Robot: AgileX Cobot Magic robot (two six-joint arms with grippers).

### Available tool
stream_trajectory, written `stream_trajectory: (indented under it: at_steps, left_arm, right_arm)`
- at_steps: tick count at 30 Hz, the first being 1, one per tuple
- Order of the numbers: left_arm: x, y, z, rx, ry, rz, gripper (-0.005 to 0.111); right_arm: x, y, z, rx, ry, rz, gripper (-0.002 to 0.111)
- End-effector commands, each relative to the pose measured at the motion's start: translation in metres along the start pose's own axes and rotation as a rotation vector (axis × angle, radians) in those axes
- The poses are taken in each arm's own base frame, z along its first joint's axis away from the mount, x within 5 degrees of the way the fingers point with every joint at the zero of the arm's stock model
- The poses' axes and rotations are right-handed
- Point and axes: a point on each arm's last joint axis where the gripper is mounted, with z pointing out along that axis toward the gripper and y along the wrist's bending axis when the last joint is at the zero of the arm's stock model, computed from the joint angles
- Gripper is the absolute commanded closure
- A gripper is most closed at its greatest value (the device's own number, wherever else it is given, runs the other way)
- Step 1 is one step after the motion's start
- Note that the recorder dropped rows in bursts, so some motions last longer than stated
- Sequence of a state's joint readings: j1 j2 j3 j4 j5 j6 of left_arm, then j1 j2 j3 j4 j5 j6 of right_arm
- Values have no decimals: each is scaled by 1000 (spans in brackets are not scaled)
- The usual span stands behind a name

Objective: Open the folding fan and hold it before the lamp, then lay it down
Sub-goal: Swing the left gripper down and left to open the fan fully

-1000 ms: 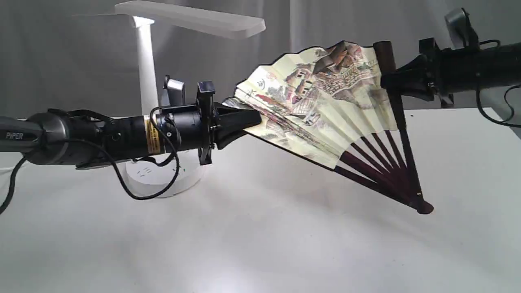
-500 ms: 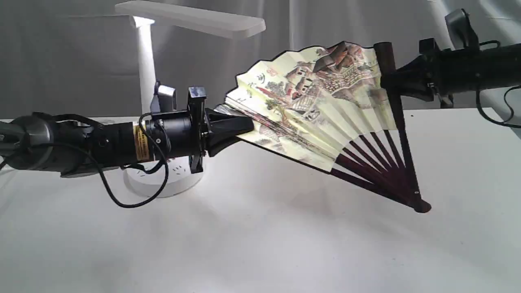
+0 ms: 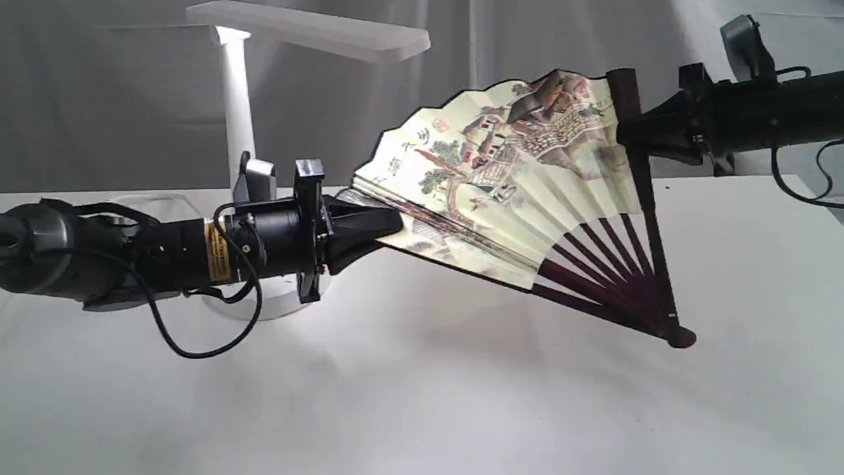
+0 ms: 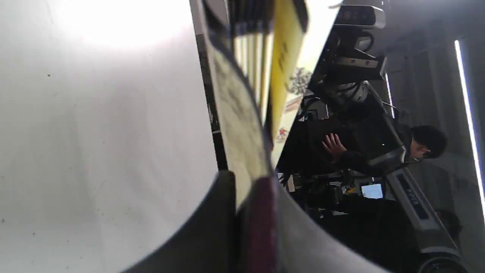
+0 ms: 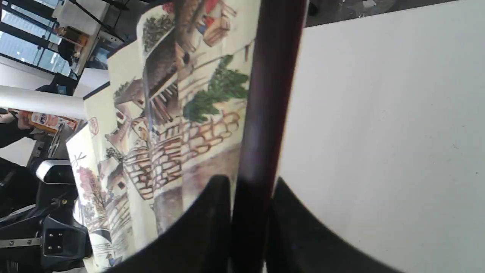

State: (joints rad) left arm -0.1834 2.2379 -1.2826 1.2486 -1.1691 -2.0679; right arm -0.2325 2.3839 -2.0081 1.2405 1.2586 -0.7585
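Observation:
The folding fan (image 3: pixel 521 178) is held above the white table, partly spread, its painted cream paper facing the exterior camera and its pivot (image 3: pixel 679 338) low at the right. My left gripper (image 3: pixel 395 224) is shut on the fan's lower maroon guard (image 4: pixel 261 223), where several pleats are still bunched. My right gripper (image 3: pixel 626 135) is shut on the other guard (image 5: pixel 265 113), which stands nearly upright. The white lamp (image 3: pixel 237 119) stands at the back left, behind my left arm, its flat head (image 3: pixel 310 30) lit.
The lamp's round base (image 3: pixel 264 307) sits on the table right behind my left wrist. A black cable (image 3: pixel 191 346) loops under the left arm. A grey curtain (image 3: pixel 132 99) closes the back.
My left gripper has drawn its guard to the left and slightly down, spreading the fan wider. The right gripper has held its place.

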Motion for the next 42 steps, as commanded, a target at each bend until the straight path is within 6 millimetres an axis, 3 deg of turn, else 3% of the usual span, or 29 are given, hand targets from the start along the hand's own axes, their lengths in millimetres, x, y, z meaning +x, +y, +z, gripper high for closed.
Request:
stream_trajectory:
  at_steps: [1,13,23,33,42]
  left_arm:
    - [10,-5,-2,16,81,51,107]
    - [14,-2,-4,0,105,53,107]
    - [23,-27,-14,21,81,120,107]
    - [40,-21,-21,-1,90,94,107]
    - [51,-36,-30,3,88,124,107]
  right_arm:
    - [-4,-5,-7,39,-40,-37,108]
    - [-5,-7,-9,51,-54,-36,108]
    - [-5,-8,-12,43,-58,-33,108]
    - [-6,-8,-12,47,-62,-32,108]
    - [-6,-8,-12,46,-62,-31,108]
